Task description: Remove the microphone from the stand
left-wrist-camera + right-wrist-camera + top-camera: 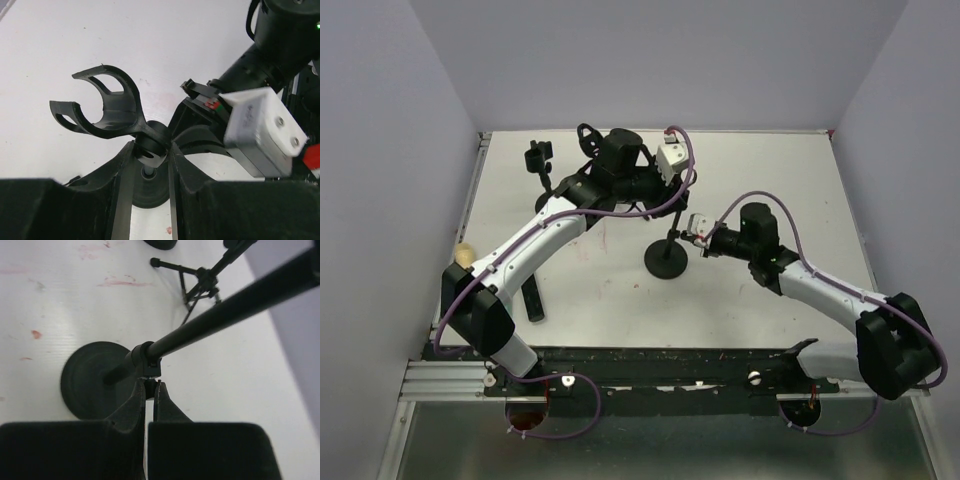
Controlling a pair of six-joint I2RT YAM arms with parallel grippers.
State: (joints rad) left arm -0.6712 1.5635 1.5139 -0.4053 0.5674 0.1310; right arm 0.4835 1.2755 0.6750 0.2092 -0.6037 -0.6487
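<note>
L tool [150, 154] pinches stand swivel [153, 142] below clip [107, 105]; R tool [150, 386] pressed together right under pole collar [146, 360].

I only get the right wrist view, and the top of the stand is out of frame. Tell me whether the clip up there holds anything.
Observer: In the left wrist view the clip is empty, with nothing between its prongs.
Operator: Report where the left tool sits.
Observer: The left tool is closed on the swivel joint just below that clip.
Operator: Find the microphone for me.
Observer: In the top view a dark bar lies on the table beside the left arm. I cannot tell whether it is the microphone.
</note>
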